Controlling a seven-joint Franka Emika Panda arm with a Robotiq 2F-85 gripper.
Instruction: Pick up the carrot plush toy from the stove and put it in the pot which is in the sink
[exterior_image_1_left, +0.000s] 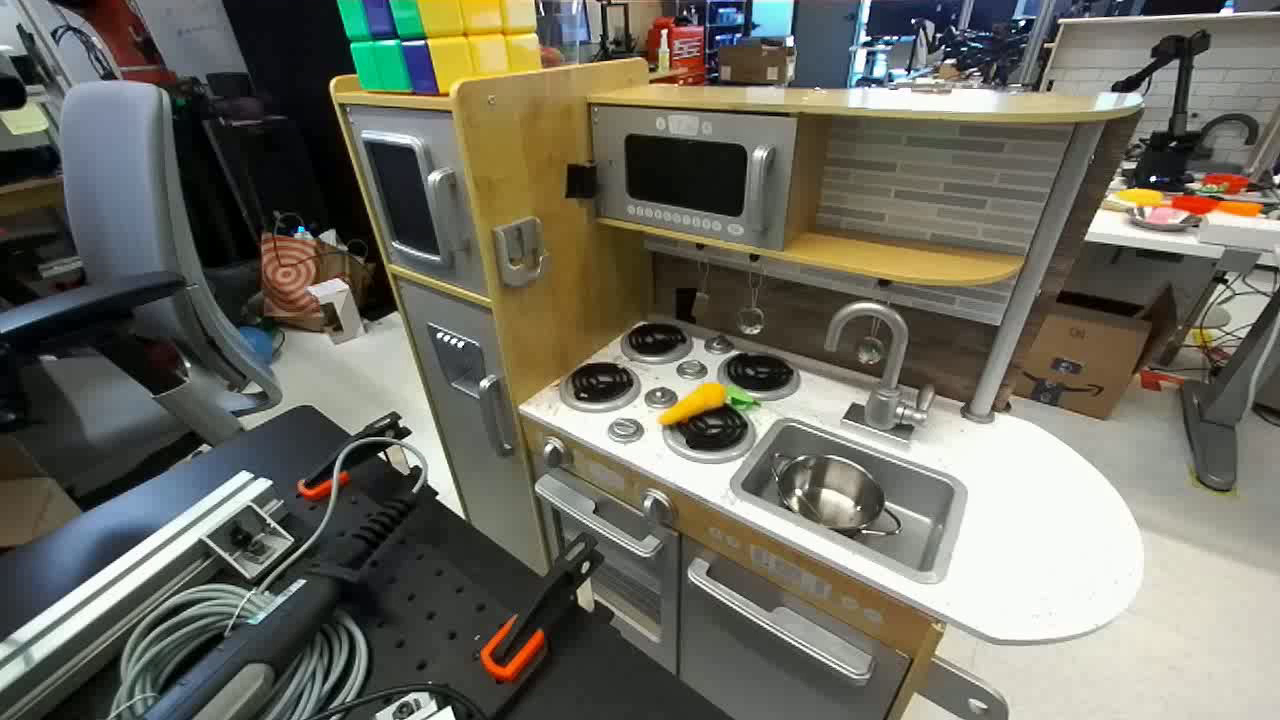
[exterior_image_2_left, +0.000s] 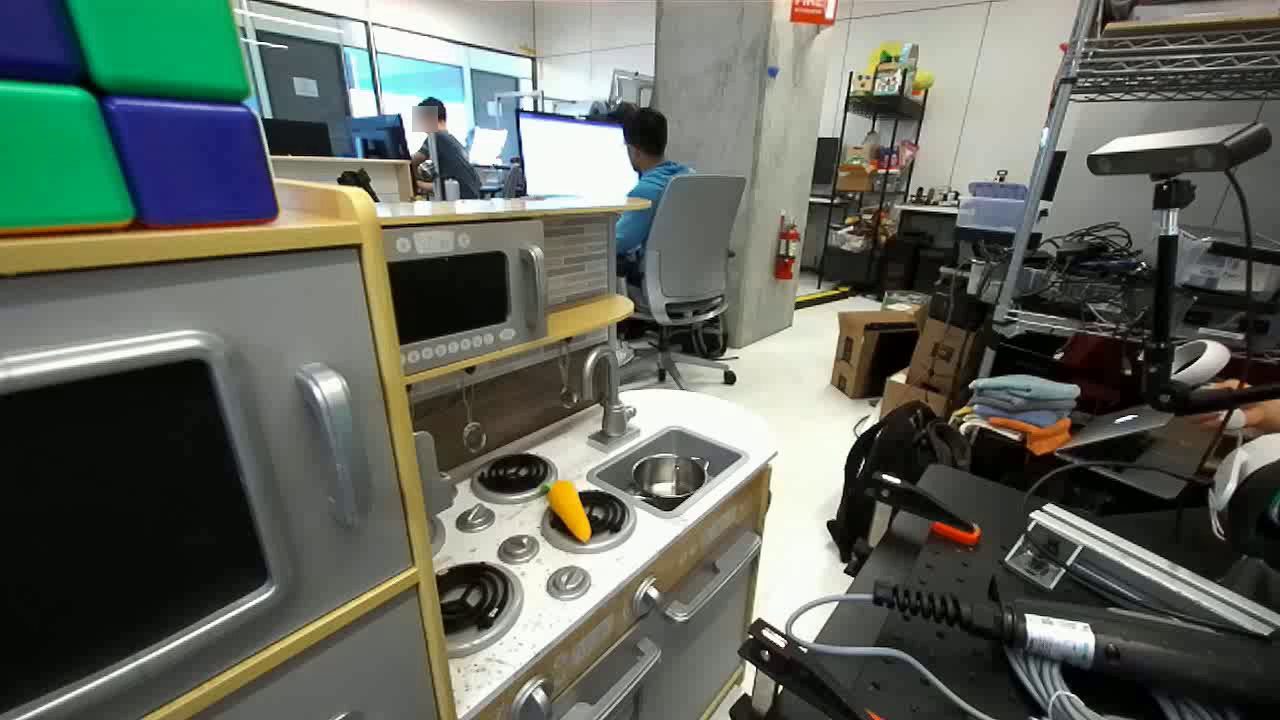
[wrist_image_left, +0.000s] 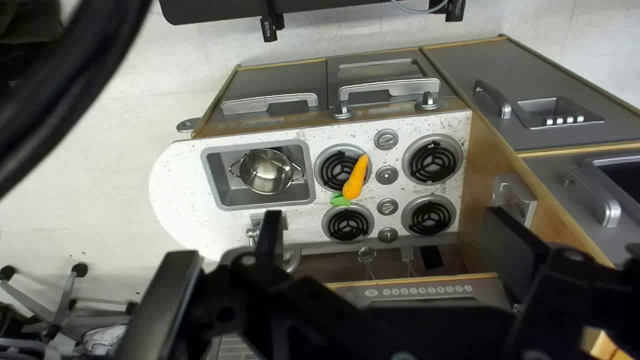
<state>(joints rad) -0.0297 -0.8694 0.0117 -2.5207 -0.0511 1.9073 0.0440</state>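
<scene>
Light-wood play kitchen (exterior_image_1_left: 550, 180) on a pale floor (exterior_image_1_left: 1190, 620), its white worktop (wrist_image_left: 180, 182) well beyond the gripper (wrist_image_left: 384, 220), which shows only in the wrist view. Fingers (wrist_image_left: 515, 245) spread wide, nothing held between them. Beyond one finger, mouth upward in the sink (wrist_image_left: 232, 195), sits the pot (wrist_image_left: 266, 171), the intended destination. The carrot plush toy (wrist_image_left: 355, 177) lies on the stove (wrist_image_left: 387, 191), ahead of the gap and a little off its middle toward the sink-side finger. Its body rests across a burner (wrist_image_left: 334, 170), the narrow tip pointing away from the gripper and the green leaves (wrist_image_left: 340, 200) lying nearer to it. Judged handling: light, soft and yielding, unlikely to break, so that gentle pressure should suffice; texture is too small to read, hence slipperiness is uncertain. Best hold, by inference: across the thick orange part just short of the leaves, since a pinch on the taper might squeeze the toy out and the leaves may simply bend. Fingers, as oriented, should close roughly across the body's width.
</scene>
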